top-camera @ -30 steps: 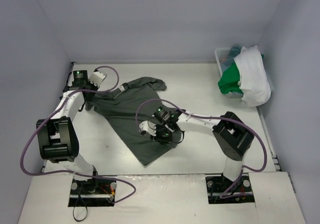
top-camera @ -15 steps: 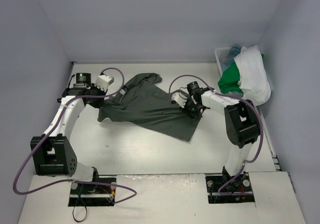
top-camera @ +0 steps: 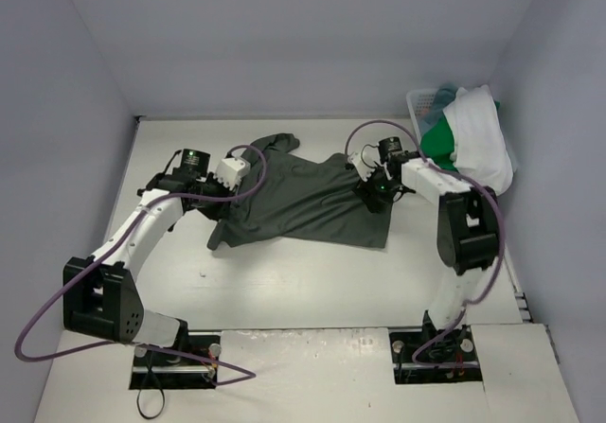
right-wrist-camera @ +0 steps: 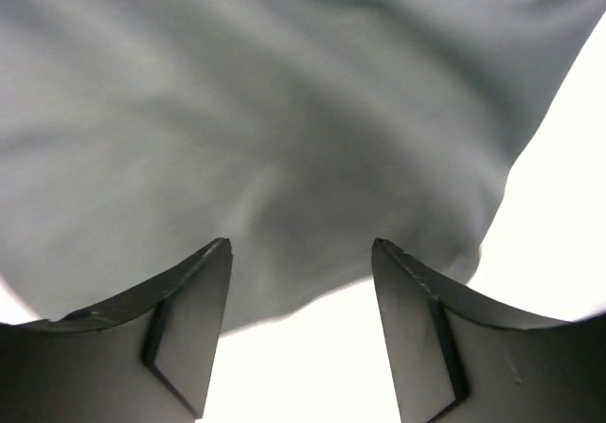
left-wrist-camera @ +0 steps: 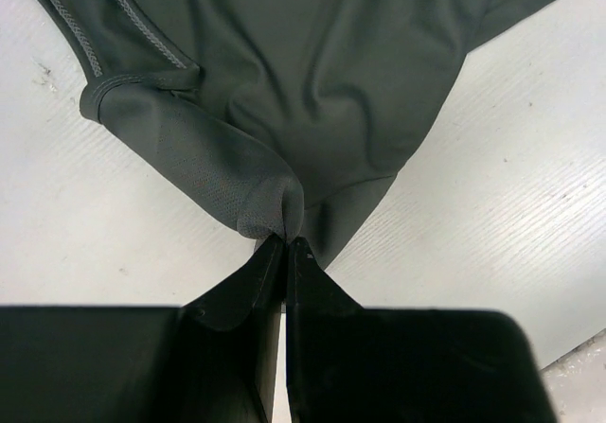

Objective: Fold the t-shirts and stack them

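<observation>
Left gripper (left-wrist-camera: 284, 241) is pinching a fold of grey shirt (top-camera: 312, 210) spread on table (top-camera: 284, 281). Right gripper (right-wrist-camera: 301, 245) is sitting spread apart at its right edge. White shirt (top-camera: 478, 144) and green shirt (top-camera: 437, 150) are piling on basket (top-camera: 419, 101).

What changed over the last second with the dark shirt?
The right claw swept from mid-table to the far right, dragging the dark grey-green t-shirt out flatter, and now stands open over it. The left claw, shut on the shirt, moved rightward. The basket, white t-shirt and bright green t-shirt stayed put.
</observation>
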You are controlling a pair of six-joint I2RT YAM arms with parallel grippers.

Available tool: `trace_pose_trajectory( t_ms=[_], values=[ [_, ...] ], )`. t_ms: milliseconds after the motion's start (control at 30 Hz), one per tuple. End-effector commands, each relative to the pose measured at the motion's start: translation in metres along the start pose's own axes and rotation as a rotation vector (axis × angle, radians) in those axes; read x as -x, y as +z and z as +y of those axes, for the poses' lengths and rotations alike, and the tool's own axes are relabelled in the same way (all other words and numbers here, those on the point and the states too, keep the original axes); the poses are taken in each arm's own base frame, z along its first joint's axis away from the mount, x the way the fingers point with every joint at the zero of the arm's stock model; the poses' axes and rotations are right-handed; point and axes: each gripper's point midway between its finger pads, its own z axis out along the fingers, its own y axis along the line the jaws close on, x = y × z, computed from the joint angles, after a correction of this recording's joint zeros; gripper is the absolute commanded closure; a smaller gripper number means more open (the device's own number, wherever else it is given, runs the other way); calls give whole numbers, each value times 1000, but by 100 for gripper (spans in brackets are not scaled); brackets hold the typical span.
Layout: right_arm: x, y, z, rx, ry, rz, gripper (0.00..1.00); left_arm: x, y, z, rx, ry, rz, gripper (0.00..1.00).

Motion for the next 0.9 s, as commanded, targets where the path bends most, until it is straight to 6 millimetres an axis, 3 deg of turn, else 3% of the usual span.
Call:
trace_pose_trajectory(
  t_ms=[0, 33, 67, 200, 233, 267, 333, 367, 433, 567, 633, 867],
  values=[
    [41, -76, 28, -10, -41, -174, 42, 19, -7, -2, 16, -2, -56, 100],
    [41, -84, 40, -5, -66, -182, 40, 21, -8, -2, 18, 0, -59, 100],
    [45, -108, 48, -34, -89, -221, 39, 21, -8, -2, 20, 3, -58, 100],
    [36, -133, 96, -86, -212, -212, 36, 20, -4, 0, 33, 12, -44, 100],
    [31, -133, 108, -87, -234, -200, 36, 19, -3, 1, 34, 14, -36, 100],
    [20, -127, 132, -57, -280, -178, 36, 18, 0, 1, 35, 15, -28, 100],
    [0, -114, 148, -35, -298, -119, 36, 17, 2, 3, 42, 19, -21, 100],
    [-21, -99, 163, 5, -322, -59, 36, 17, 3, 3, 43, 20, -19, 100],
    [-48, -82, 174, 45, -339, 24, 37, 17, 3, 5, 55, 25, -18, 100],
    [-63, -69, 171, 38, -342, 88, 37, 15, 2, 7, 71, 31, -22, 100],
    [-63, -65, 159, -17, -343, 108, 37, 14, 1, 7, 73, 37, -23, 100],
    [-55, -64, 143, -77, -327, 96, 36, 17, -4, 9, 90, 41, -40, 80]
  ],
)
